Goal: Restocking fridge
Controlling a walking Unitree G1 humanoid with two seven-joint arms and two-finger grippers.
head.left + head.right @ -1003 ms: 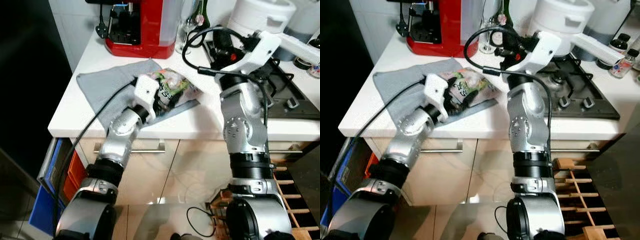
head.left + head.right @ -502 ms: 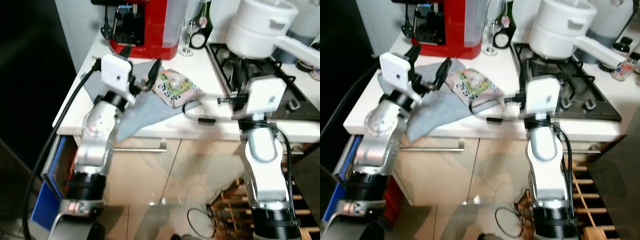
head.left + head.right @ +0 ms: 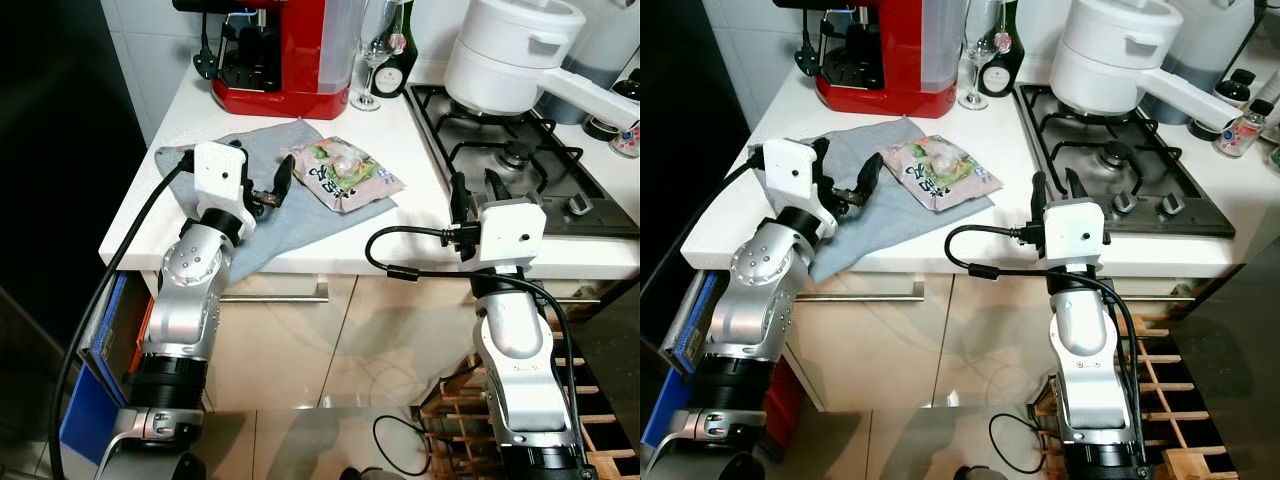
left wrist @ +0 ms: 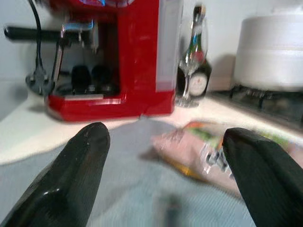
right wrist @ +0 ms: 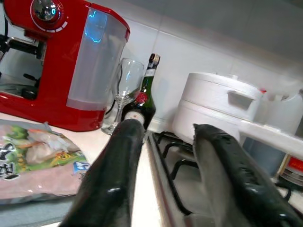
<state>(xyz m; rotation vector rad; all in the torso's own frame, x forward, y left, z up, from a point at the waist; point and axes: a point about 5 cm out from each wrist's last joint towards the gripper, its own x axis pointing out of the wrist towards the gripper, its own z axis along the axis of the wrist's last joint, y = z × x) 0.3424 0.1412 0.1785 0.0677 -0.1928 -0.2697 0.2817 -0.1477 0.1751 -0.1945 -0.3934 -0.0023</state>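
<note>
A pink and green food packet (image 3: 345, 172) lies flat on a grey cloth (image 3: 230, 160) on the white counter. My left gripper (image 3: 250, 185) is open above the cloth, a short way to the left of the packet, with nothing between its fingers. In the left wrist view the packet (image 4: 213, 151) sits ahead, between and beyond the two black fingertips (image 4: 71, 175). My right gripper (image 3: 477, 190) is open and holds nothing at the counter's front edge by the hob, to the right of the packet (image 5: 33, 156).
A red coffee machine (image 3: 285, 50), a wine glass (image 3: 372, 50) and a dark bottle (image 3: 400, 45) stand at the back. A white pot (image 3: 510, 55) sits on the gas hob (image 3: 520, 150). Cupboard fronts lie below, and a wooden rack (image 3: 460, 410) stands low on the right.
My left gripper has let go of the packet and drawn back to its left. The right arm has come down from over the hob to the counter's front edge. The camera has barely shifted.
</note>
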